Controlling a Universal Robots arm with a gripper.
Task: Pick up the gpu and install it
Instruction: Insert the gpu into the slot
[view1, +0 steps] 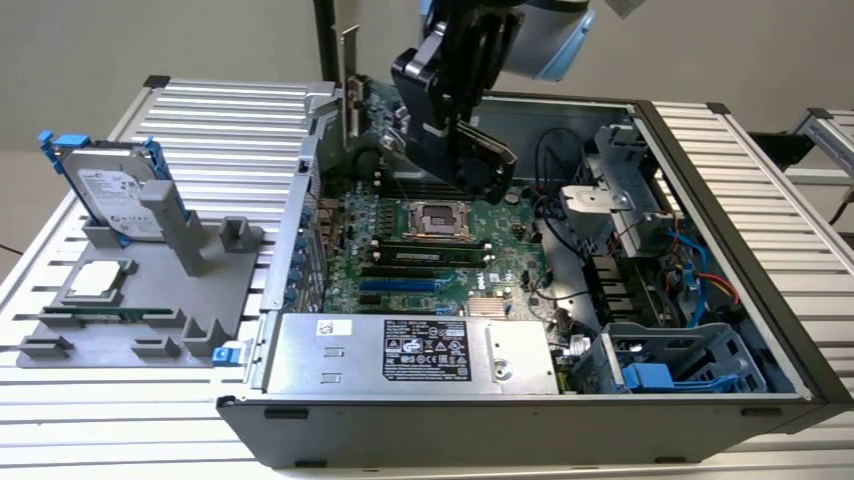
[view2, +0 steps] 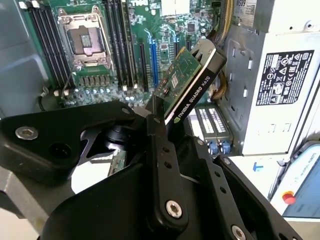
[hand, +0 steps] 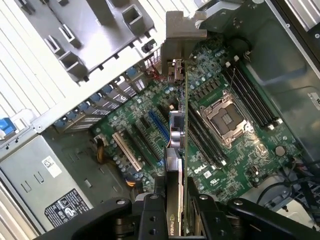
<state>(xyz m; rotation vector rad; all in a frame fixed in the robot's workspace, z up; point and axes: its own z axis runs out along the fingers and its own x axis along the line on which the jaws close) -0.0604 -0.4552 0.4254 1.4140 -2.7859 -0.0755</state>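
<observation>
Second wrist view: one gpu (view2: 186, 82), clamped tight in one gripper (view2: 161, 122).
Below: one motherboard (view2: 197, 27), one open socket (view2: 82, 37).
Tray (view1: 234, 275): one drive (view1: 114, 190), one chip (view1: 100, 280).

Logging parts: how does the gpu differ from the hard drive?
The gpu is a green board with a black shroud; the hard drive is silver with blue rails. The gpu is clamped in the gripper over the motherboard; the hard drive stands on edge in the grey holder outside the case, on the exterior view's left. Both are flat and rectangular.
</observation>
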